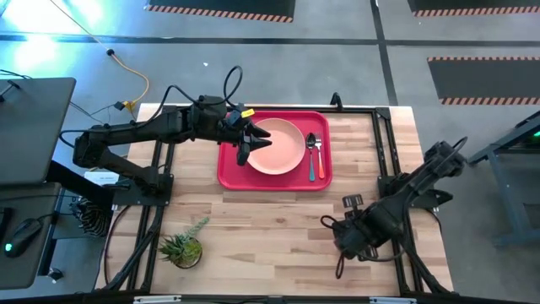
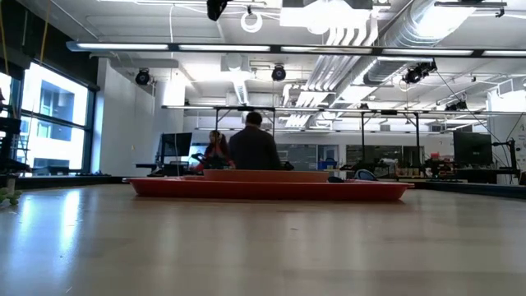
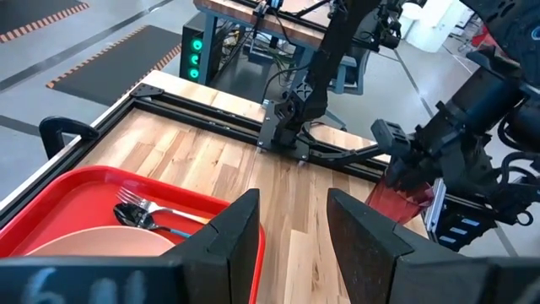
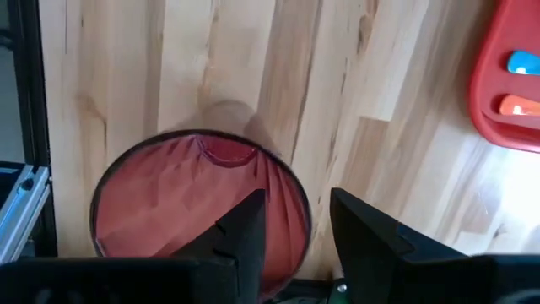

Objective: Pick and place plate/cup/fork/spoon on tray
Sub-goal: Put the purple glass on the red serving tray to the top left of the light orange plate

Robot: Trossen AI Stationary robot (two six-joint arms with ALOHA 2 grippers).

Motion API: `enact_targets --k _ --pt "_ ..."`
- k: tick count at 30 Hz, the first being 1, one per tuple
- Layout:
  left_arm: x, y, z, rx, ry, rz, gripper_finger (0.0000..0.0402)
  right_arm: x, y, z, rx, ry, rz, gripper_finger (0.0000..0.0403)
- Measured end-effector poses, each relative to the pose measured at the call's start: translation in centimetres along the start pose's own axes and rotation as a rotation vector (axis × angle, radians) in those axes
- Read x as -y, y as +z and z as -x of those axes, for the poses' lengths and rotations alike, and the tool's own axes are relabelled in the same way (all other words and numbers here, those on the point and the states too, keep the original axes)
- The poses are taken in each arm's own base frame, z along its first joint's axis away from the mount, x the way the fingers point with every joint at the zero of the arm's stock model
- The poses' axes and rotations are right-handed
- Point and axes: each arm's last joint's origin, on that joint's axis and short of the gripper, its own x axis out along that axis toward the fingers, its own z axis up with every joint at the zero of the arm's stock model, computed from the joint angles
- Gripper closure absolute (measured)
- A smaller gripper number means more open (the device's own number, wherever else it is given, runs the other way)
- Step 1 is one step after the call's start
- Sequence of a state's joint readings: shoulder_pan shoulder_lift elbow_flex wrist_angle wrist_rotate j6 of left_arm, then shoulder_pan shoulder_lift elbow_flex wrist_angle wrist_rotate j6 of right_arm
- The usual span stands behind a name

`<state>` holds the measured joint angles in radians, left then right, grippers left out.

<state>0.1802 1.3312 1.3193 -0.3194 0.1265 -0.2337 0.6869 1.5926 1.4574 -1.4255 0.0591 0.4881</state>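
Butcher-block planks under industrial lighting carry the scene, with the left gripper [image 1: 245,150] poised, fingers spread, over the near-left edge of the tray [image 1: 229,173], where the plate [image 1: 280,147], spoon [image 1: 311,145] and fork [image 1: 318,160] are already set. Only the cup [image 4: 199,207] appears to remain: a translucent dark-red tumbler, seen open-mouthed from above, it stands below the right gripper's open fingers near the table's right edge, well apart from the tray.

High view straight down on table [image 1: 278,228]; low view level across it; both share tray [image 1: 274,179]; wrists close.
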Motion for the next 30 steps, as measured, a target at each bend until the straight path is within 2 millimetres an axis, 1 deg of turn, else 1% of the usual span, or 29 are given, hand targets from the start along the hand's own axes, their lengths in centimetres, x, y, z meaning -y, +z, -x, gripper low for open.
enact_targets --k 8,13,21,23,28,30 --pt "-0.1 -0.4 0.0 -0.046 0.011 0.006 0.0271 0.3 0.8 -0.8 -0.024 0.000 0.000 0.0277" --pt "-0.2 -0.8 0.0 -0.084 0.020 0.011 0.0271 0.1 1.1 -0.9 -0.007 0.029 0.014 0.0281" --pt "-0.2 -1.0 0.0 -0.106 0.025 0.015 0.0271 0.0 1.2 -0.9 -0.007 0.045 0.017 0.0335" --pt "-0.2 -1.0 0.0 -0.106 0.025 0.015 0.0271 0.1 1.2 -1.4 -0.013 0.050 0.015 0.0347" --pt "-0.3 -1.0 0.0 -0.106 0.025 0.015 0.0271 0.0 0.7 -3.6 -0.082 0.091 -0.001 0.0381" --pt "-0.2 -1.0 0.0 -0.107 0.025 0.015 0.0271 0.1 0.5 -3.9 -0.097 0.092 -0.014 0.0396"
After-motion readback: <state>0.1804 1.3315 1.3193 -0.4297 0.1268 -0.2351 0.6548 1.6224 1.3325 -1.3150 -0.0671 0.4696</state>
